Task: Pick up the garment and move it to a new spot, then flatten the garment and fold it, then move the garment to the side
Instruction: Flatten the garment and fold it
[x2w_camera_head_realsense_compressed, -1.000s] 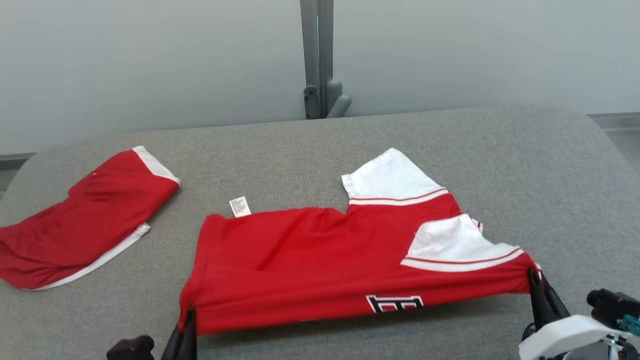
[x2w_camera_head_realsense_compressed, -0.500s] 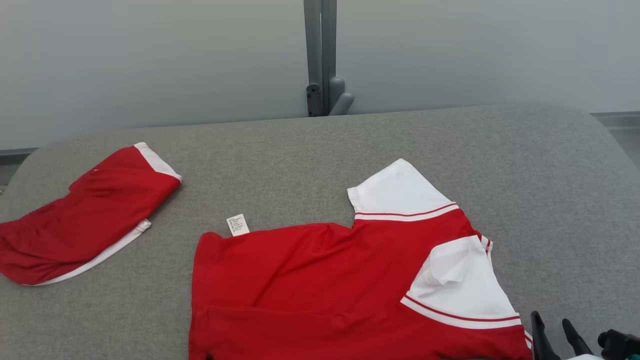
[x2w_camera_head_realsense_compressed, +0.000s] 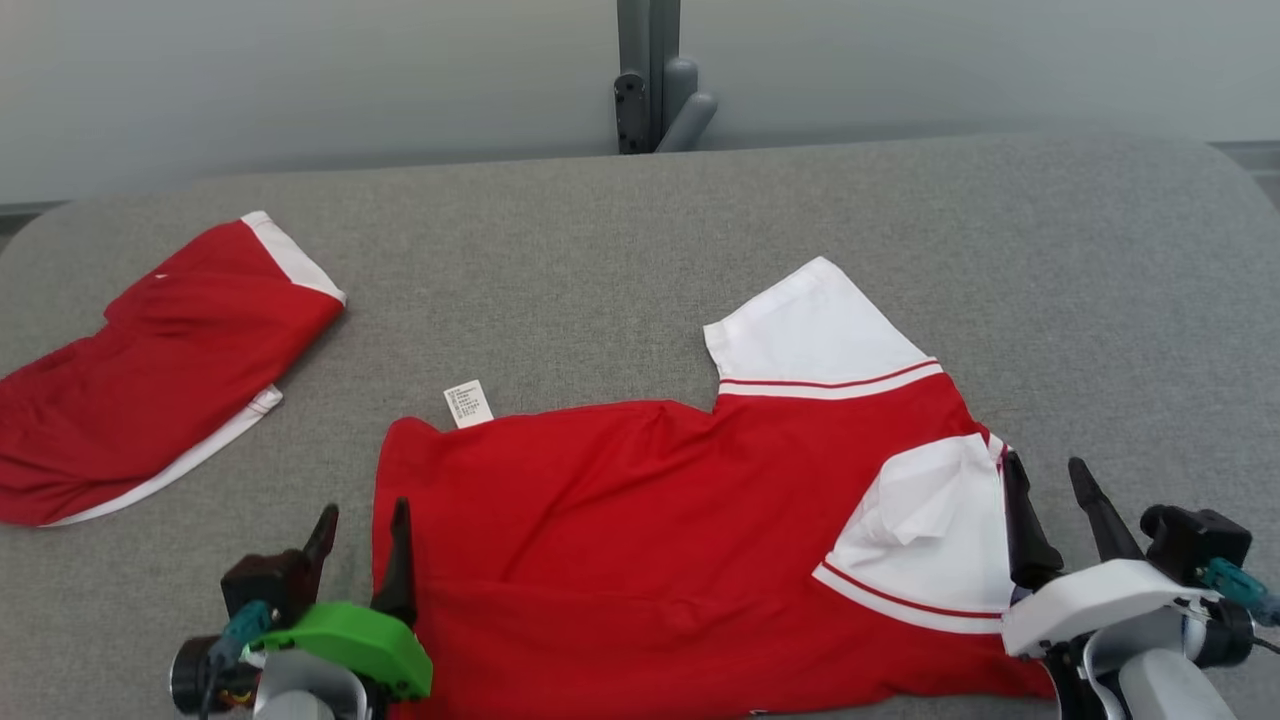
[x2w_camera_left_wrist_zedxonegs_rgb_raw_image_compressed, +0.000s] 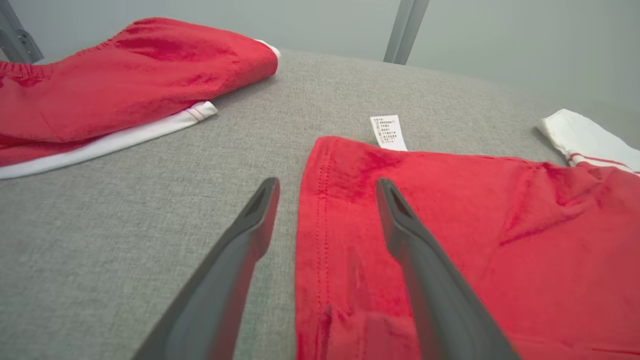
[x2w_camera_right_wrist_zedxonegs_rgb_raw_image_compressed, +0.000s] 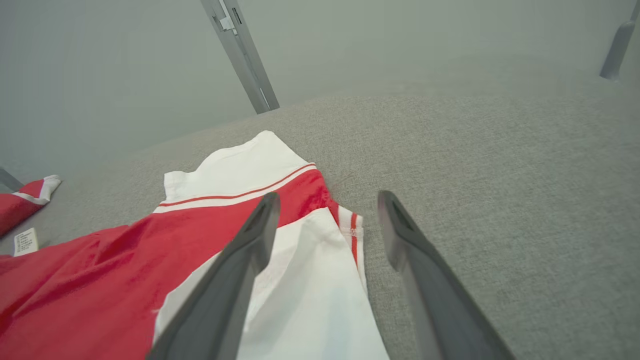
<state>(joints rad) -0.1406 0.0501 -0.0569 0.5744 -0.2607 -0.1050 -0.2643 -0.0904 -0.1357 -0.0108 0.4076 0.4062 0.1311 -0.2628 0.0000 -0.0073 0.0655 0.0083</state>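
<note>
Red jersey (x2w_camera_head_realsense_compressed: 620, 510): thin, limp knit. Judged light, sure to sag and crease, not fragile. Best pinched at the hem corners or the shoulder edge. Red body, white sleeves with a red stripe, care label (x2w_camera_head_realsense_compressed: 468, 403) at the far hem corner. It lies sideways, mostly flat, at the front of the grey surface (x2w_camera_head_realsense_compressed: 1100, 300). Left gripper (x2w_camera_head_realsense_compressed: 365, 510) is spread wide over the hem edge and right gripper (x2w_camera_head_realsense_compressed: 1044, 465) wide over the sleeve edge, both empty. Red shorts (x2w_camera_head_realsense_compressed: 150, 390) lie well apart, left.

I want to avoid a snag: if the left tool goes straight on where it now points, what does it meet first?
Most likely the red shirt: the left tool straddles its side hem, with the white care label just beyond. Its height above the cloth is unclear.
</note>
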